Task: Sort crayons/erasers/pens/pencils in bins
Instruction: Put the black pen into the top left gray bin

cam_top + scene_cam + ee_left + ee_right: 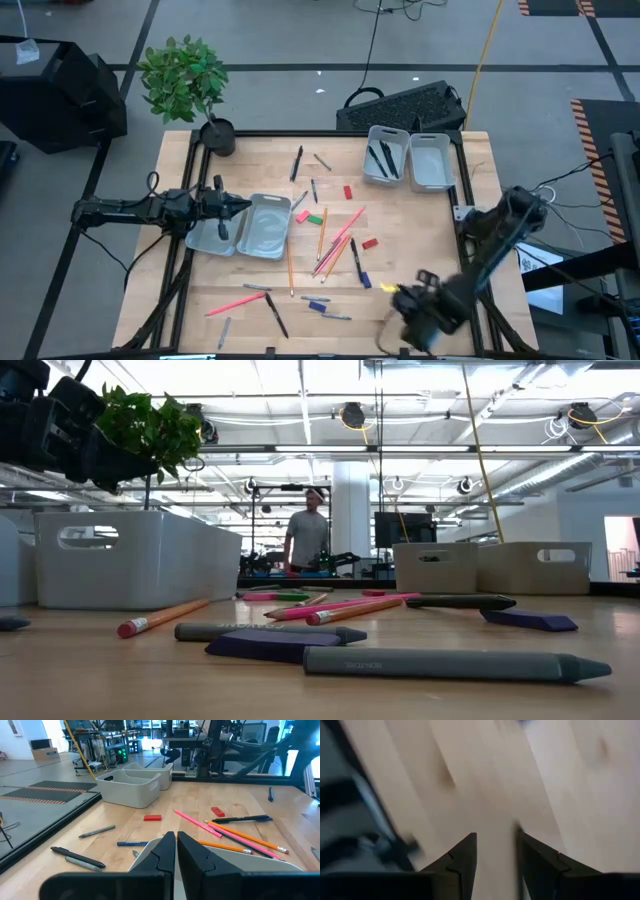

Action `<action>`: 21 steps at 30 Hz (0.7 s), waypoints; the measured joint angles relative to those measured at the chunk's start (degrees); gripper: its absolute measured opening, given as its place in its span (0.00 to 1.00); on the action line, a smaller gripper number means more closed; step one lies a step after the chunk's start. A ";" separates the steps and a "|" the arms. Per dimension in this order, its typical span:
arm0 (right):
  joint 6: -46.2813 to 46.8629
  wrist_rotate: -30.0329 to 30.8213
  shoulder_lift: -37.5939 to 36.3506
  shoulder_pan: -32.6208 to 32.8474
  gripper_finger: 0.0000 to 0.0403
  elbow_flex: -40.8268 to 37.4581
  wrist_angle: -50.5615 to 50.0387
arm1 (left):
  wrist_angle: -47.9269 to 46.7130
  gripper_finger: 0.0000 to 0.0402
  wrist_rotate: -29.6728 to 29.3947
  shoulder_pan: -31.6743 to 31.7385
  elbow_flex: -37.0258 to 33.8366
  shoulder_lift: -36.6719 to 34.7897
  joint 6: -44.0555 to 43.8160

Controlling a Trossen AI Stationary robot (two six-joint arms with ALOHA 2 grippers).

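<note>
Pencils (335,245) lie scattered mid-surface. We note the left pincer (243,206) closed, empty, over a bin (262,226). Right pincer (496,851) slightly parted, empty.

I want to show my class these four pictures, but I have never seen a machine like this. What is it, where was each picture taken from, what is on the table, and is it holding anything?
It is a robot with two dark arms at a wooden table. One picture looks straight down, one looks level across the tabletop, and two come from cameras on the arms' wrists. The left gripper hangs over the near pair of bins, fingers nearly shut on nothing. The right gripper, slightly open and empty, is low at the table's front edge. Loose pencils, pens and erasers lie scattered; the far bins already hold some pens.
</note>
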 joint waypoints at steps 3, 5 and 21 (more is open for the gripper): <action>0.27 -5.82 -0.07 2.89 0.35 -3.07 -0.20 | -0.01 0.06 0.00 -0.01 0.00 0.00 0.00; -0.02 -8.56 -0.58 3.78 0.35 -5.98 1.70 | -0.01 0.06 0.00 -0.01 -0.01 0.00 0.00; 1.72 -12.27 -1.28 3.90 0.31 -25.44 20.18 | 0.01 0.06 0.00 0.00 0.01 0.01 0.00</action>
